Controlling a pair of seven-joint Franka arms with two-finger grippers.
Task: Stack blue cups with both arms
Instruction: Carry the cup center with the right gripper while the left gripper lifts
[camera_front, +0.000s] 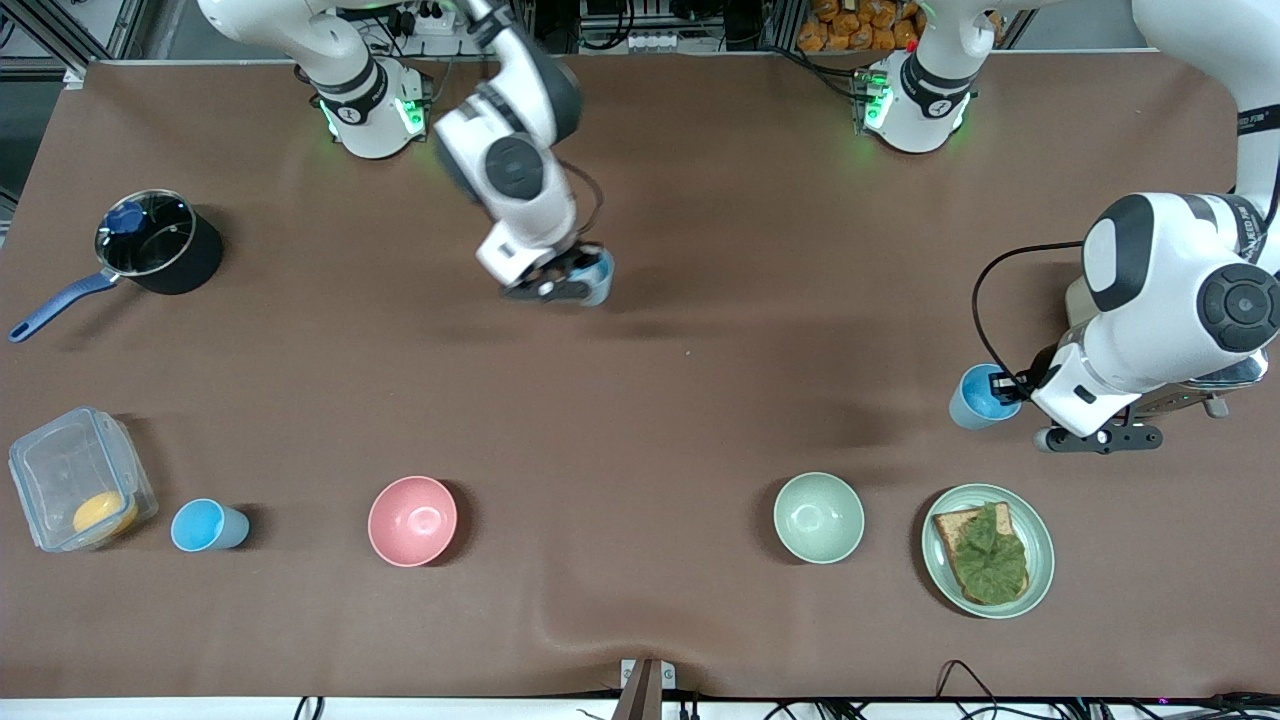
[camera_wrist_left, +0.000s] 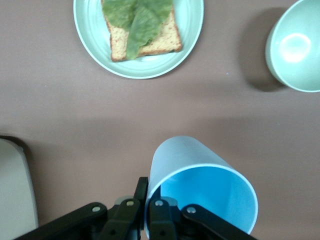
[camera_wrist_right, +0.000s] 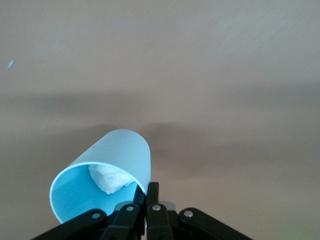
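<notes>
Left gripper (camera_front: 1003, 392) pinches one blue cup's (camera_front: 975, 397) rim above the table (camera_front: 700, 400); right gripper (camera_front: 580, 275) clamps another cup (camera_front: 600, 277), something white inside, maybe paper.

The middle of the bench (camera_front: 700, 380) lies bare between the two arms, giving a wide lane. Nearer the front camera a row stands in the way: container (camera_front: 80, 480), blue cup (camera_front: 205, 525), pink bowl (camera_front: 412, 520), green bowl (camera_front: 818, 517), plate (camera_front: 1035, 550). A pot (camera_front: 160, 245) blocks the right arm's end.
</notes>
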